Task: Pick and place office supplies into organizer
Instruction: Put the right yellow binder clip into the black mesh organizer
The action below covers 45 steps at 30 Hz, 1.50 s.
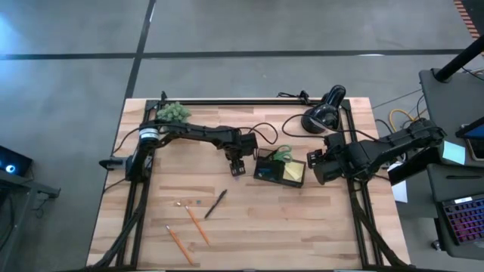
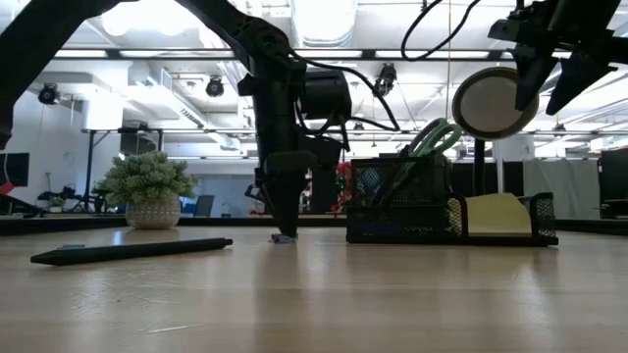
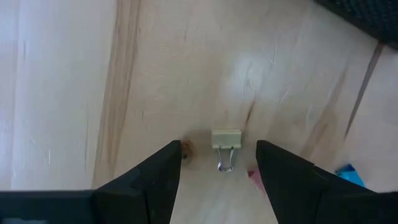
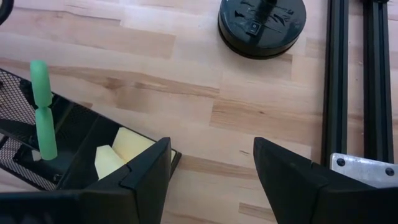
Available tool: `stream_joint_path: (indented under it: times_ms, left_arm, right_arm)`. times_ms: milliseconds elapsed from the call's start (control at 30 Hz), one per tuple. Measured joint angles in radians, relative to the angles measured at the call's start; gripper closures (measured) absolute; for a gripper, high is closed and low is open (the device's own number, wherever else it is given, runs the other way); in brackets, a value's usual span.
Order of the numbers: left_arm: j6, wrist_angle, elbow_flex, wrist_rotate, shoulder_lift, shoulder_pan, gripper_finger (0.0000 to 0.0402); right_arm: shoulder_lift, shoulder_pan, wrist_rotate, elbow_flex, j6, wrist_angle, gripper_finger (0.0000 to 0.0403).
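Observation:
The black mesh organizer (image 1: 278, 168) stands mid-table. Green-handled scissors (image 2: 432, 137) stand in it, and a yellow sticky-note pad (image 4: 117, 153) sits in its right end. My left gripper (image 3: 217, 155) is open and points down at the table just left of the organizer. Its fingers stand on either side of a small cream binder clip (image 3: 225, 144) that lies flat on the wood, without touching it. A small blue piece (image 3: 348, 175) lies beside it. My right gripper (image 4: 211, 149) is open and hovers off the organizer's right end. A dark pen (image 1: 215, 204) and two orange pencils (image 1: 198, 224) lie nearer the near edge.
A black desk lamp (image 1: 324, 111) stands behind the organizer, its base (image 4: 261, 22) close to my right gripper. A green bushy plant (image 1: 172, 113) sits at the far left corner. Black frame rails (image 4: 348, 74) run along the table's right side. Bare wood lies on the near right.

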Motion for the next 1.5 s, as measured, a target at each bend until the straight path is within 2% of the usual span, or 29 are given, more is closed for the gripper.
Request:
stream_joint_path:
  times_ms: [433, 900, 1367, 1500]
  left_arm:
    - [0.001, 0.031, -0.001, -0.015, 0.000, 0.000, 0.0209]
    - [-0.002, 0.039, -0.003, -0.034, 0.000, -0.013, 0.0304]
    - [0.005, 0.051, -0.008, -0.040, 0.000, -0.015, 0.0312]
    - [0.005, 0.044, -0.008, -0.038, 0.000, -0.016, 0.0332]
  right_arm:
    - [0.000, 0.000, 0.000, 0.000, 0.000, -0.001, 0.0184]
    - [0.000, 0.000, -0.002, 0.000, 0.000, -0.002, 0.0184]
    - [0.000, 0.000, -0.004, -0.001, 0.026, -0.005, 0.0184]
    - [0.000, 0.000, -0.004, -0.001, 0.026, -0.008, 0.0183]
